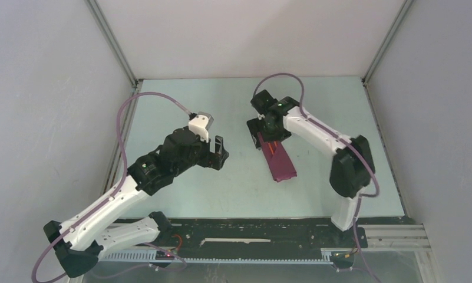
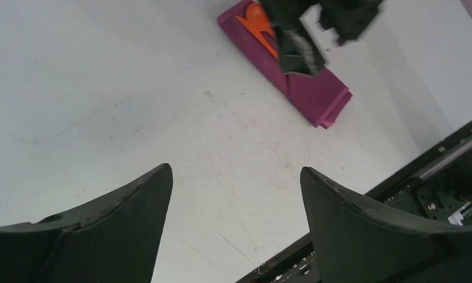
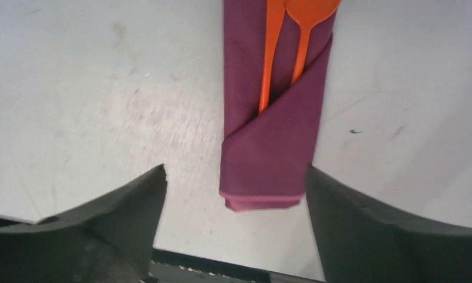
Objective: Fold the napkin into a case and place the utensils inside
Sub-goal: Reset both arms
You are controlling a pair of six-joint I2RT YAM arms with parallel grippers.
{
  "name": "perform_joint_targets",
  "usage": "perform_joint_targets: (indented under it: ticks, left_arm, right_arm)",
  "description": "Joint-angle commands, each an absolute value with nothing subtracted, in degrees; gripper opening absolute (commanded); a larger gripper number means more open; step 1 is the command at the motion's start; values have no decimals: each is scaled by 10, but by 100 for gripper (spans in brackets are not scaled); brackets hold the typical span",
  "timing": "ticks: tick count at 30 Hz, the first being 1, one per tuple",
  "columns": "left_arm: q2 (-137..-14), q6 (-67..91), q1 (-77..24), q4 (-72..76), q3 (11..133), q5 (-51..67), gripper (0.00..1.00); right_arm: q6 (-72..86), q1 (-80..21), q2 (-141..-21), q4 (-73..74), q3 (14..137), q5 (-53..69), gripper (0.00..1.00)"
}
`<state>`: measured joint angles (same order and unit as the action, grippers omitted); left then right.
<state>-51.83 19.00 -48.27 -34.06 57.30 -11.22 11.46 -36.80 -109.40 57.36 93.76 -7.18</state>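
The case (image 3: 268, 153) lies flat on the tabletop (image 1: 239, 186), right of centre, a narrow maroon strip angled from under the right arm's wrist toward the near edge. Its diagonal flap forms a pocket, and both utensils (image 3: 283, 53) are tucked into it: the slim straight one (image 3: 271, 59) and the spoon (image 3: 304, 44) side by side, their lower ends hidden under the fold, their upper ends running out of the wrist view. The right jaws are released, spread wide to either side of the strip's folded end and gripping nothing. The left jaws, well apart to the left, hang released too, over bare tabletop. By the look of it the folding and the inserting are both done, so the step in hand is letting go and clearing off. The next move calls for a clean lift of the right arm, straight up and away, without a finger catching the flap or nudging the orange pieces out of the pocket
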Motion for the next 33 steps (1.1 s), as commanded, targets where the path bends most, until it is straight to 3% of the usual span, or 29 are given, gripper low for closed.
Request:
perform_joint_targets:
  ticks: [1,9,13,18,33]
  left_arm:
    - [-517,200,-426,-317,569,-71,87]
    - [-467,242,-372,-297,608,-85,89]
    - [-411,285,-372,-306,656,-152,92]
    - [-359,285,-372,-320,722,-227,94]
    - [-312,211,-372,-349,872,-305,95]
  right_arm:
    - [128,-399,-951,586,963,-65,99]
    - [181,-429,-630,521,868,-87,100]
    - [185,-424,-513,540,870,-92,100]
    - [154,-424,-368,473,851,-185,100]
    - [57,-422,-244,407,858,-246,100]
